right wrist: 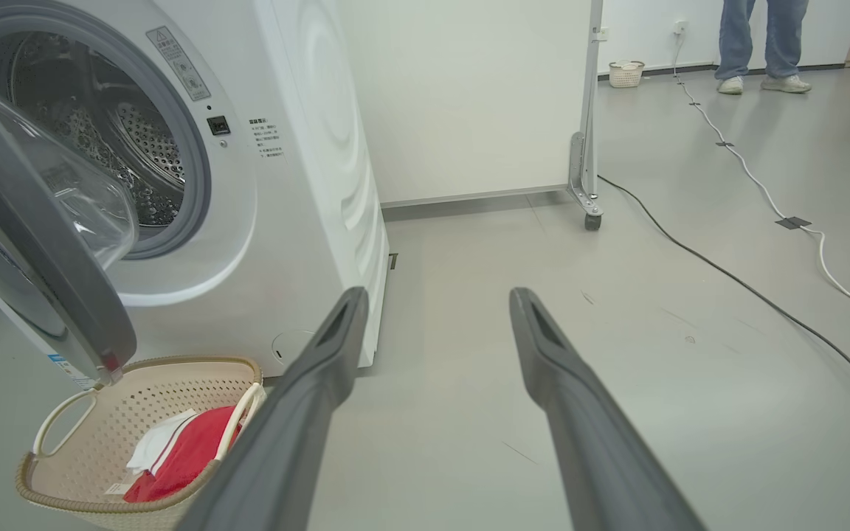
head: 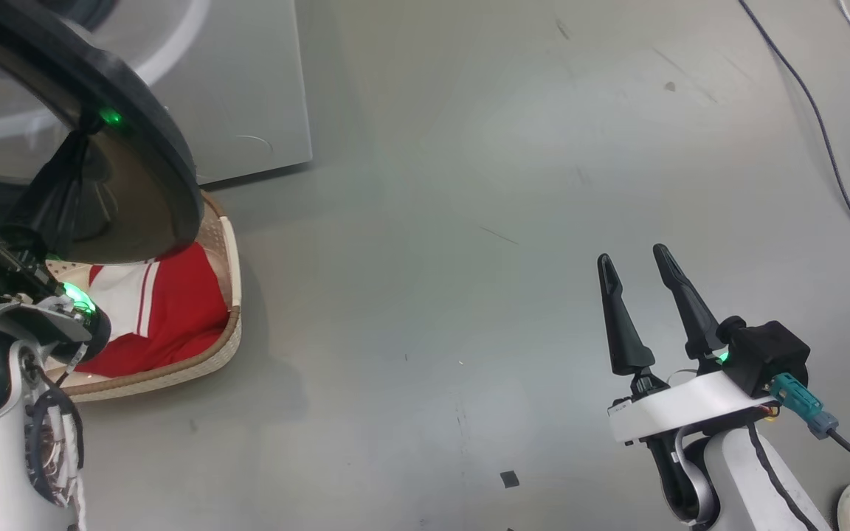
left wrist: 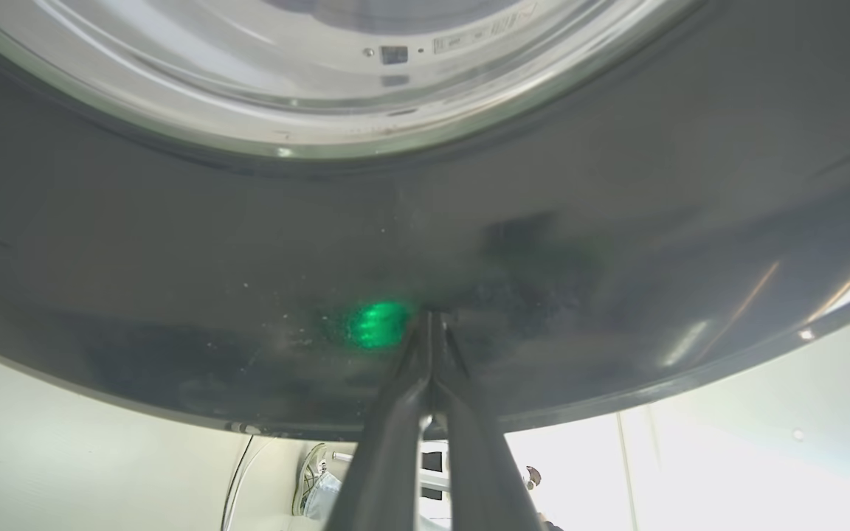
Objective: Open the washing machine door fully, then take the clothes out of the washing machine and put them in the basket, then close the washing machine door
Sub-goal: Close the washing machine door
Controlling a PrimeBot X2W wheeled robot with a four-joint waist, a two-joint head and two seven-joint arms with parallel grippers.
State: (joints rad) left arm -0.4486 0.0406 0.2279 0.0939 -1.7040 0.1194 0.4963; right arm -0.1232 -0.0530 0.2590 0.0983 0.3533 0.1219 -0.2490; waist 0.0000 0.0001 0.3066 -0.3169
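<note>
Well, our left gripper [left wrist: 431,318] has its two fingers pressed flat together, tips against the glossy black rim of the washing machine door [left wrist: 174,258], beside a green glow [left wrist: 375,324] reflected there; whether they push or merely touch we cannot tell. From the head, that door covers the left of the scene and hides the far part of the basket [head: 227,346] beneath it, so we see its near right corner on the floor [head: 432,295], with the red and white clothes [head: 174,310] lying inside. Our right gripper [head: 631,254] hangs spread wide and empty over bare floor, well apart to the right. Along its fingers the washing machine [right wrist: 307,147] stands on the left, door swung partway out over the basket, its left edge cut off; the steel drum [right wrist: 137,147] is partly screened by the glass bowl [right wrist: 93,199], and we cannot make out whether anything lies in it.
</note>
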